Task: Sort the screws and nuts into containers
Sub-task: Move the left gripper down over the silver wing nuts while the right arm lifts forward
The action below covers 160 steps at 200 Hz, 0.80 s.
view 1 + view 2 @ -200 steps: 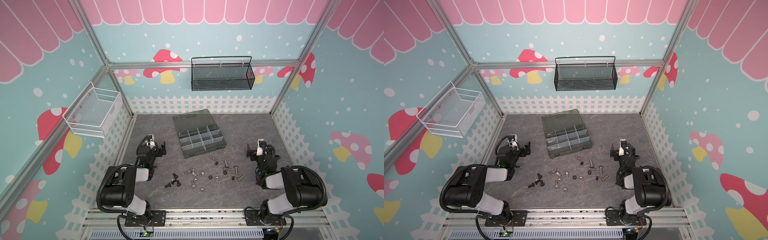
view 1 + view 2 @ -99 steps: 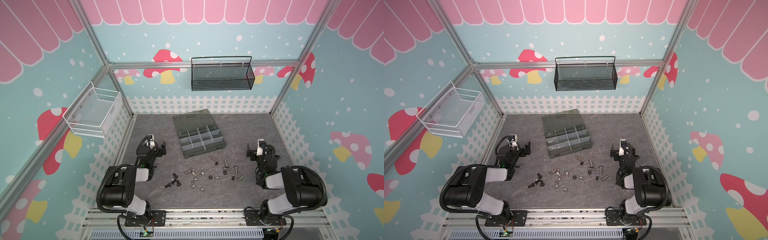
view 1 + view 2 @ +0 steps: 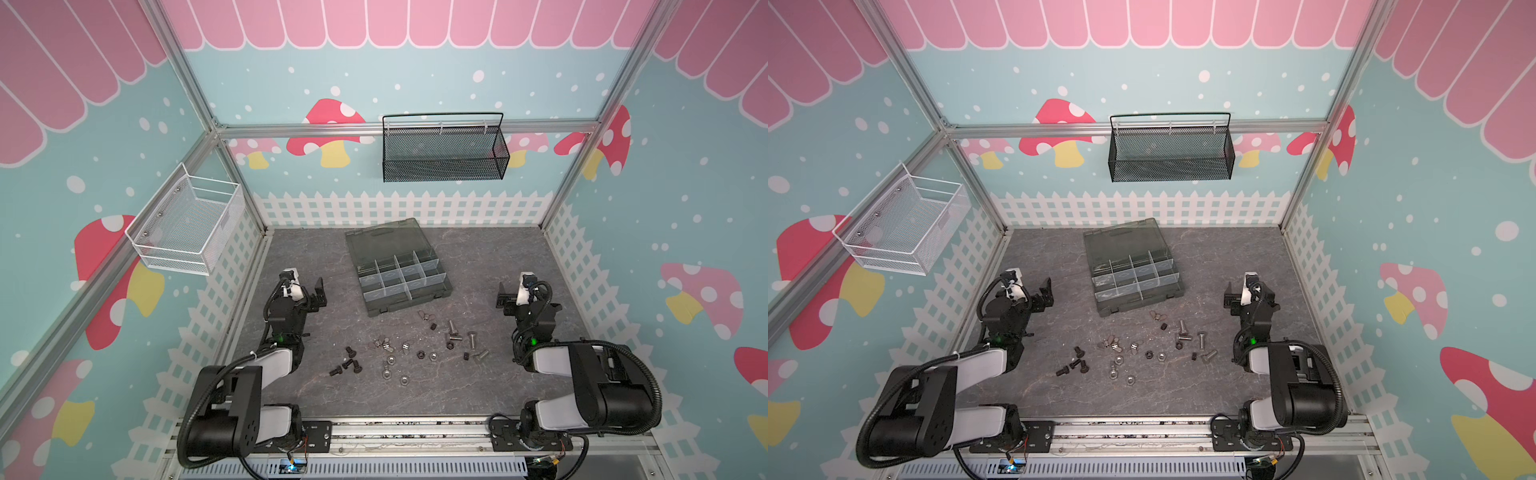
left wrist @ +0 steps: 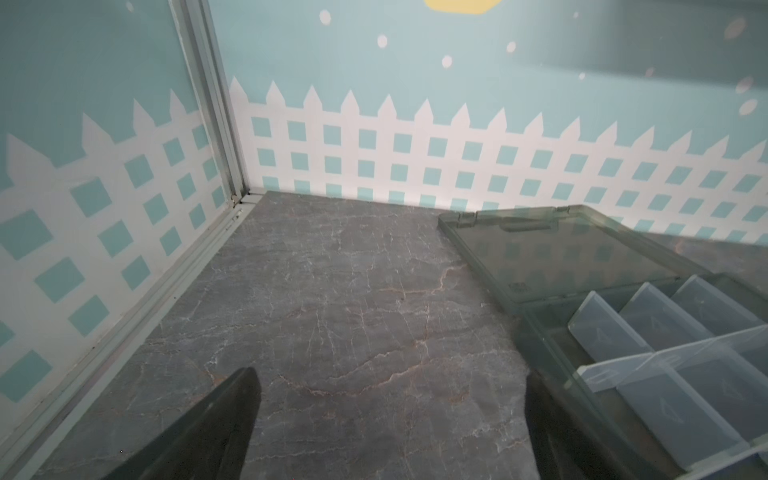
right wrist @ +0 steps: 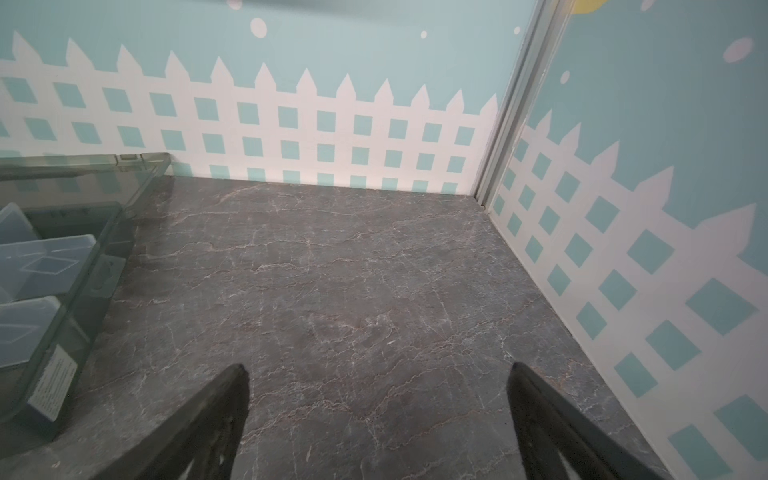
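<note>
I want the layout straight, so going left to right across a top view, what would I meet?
white wire basket → left gripper → black screws → silver screws → right gripper; both grippers are open.

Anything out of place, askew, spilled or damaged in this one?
Only the organiser box sits skewed, turned off square to the table edges, lid open. The screws and nuts lie scattered in front of it; nothing looks damaged.

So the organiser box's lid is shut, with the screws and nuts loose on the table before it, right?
No: the lid is open, flat behind the organiser box, in both top views. The screws and nuts do lie loose on the table.
</note>
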Each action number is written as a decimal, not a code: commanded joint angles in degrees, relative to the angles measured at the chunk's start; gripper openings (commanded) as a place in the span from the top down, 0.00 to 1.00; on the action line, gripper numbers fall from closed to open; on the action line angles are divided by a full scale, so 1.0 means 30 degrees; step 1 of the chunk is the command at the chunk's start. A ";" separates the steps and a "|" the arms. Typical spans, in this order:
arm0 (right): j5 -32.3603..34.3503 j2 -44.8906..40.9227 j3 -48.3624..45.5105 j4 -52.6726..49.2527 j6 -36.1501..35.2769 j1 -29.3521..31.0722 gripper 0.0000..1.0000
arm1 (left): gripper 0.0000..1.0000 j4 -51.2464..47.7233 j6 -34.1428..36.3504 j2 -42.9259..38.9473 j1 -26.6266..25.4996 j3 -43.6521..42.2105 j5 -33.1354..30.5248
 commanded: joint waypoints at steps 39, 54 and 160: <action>0.2667 -0.1994 0.2662 -0.8192 0.3021 0.0095 0.02 | 0.00 -0.7044 -0.2122 -0.6254 -0.2107 0.0118 -0.2108; 0.2968 -0.2839 0.3022 -0.9637 0.3627 0.0232 0.02 | 0.00 -0.8766 -0.2794 -0.7756 -0.2723 0.0405 -0.2221; 0.4271 -0.6170 0.5626 -1.9580 0.6149 0.2489 0.02 | 0.00 -2.1154 -0.8452 -1.0710 -0.8362 0.2845 -0.3748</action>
